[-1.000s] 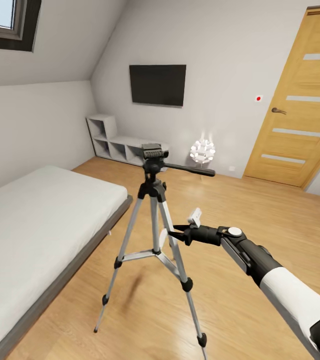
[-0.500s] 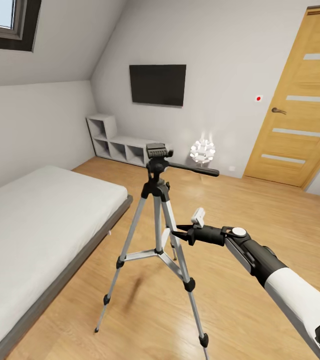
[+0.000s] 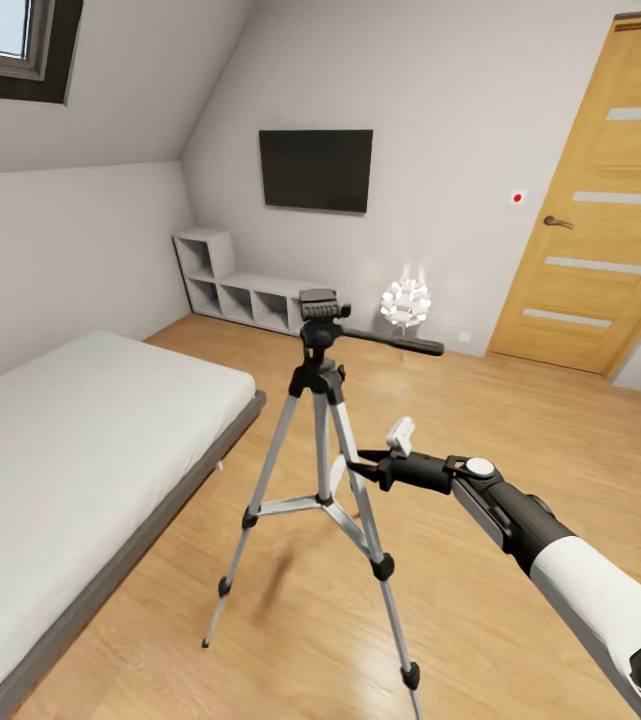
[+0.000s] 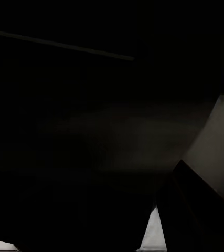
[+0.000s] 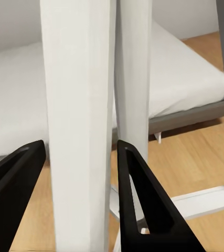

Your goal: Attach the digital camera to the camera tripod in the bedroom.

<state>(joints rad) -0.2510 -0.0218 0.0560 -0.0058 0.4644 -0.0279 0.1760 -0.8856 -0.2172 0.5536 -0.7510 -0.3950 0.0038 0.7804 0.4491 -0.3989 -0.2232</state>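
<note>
The camera tripod (image 3: 321, 400) stands on the wood floor in the middle of the bedroom, with silver legs, a black head (image 3: 320, 305) and a pan handle (image 3: 400, 343) pointing right. My right gripper (image 3: 352, 462) reaches in from the right at mid height. In the right wrist view its fingers (image 5: 143, 199) stand open on either side of one silver leg (image 5: 77, 105), so the gripper (image 5: 80, 147) is not shut on it. The digital camera is out of view. The left wrist view is almost black, and the left gripper's state is unreadable there.
A low grey bed (image 3: 60, 440) lies at the left, close to the tripod's left foot. A white shelf unit (image 3: 230, 285), a wall TV (image 3: 316, 170) and a spiky white lamp (image 3: 406, 302) stand at the far wall. At the right is a wooden door (image 3: 590, 200).
The tripod has shifted a little to the right and away from the bed, and my right gripper has moved with it with its fingers open around the leg. The room has not shifted.
</note>
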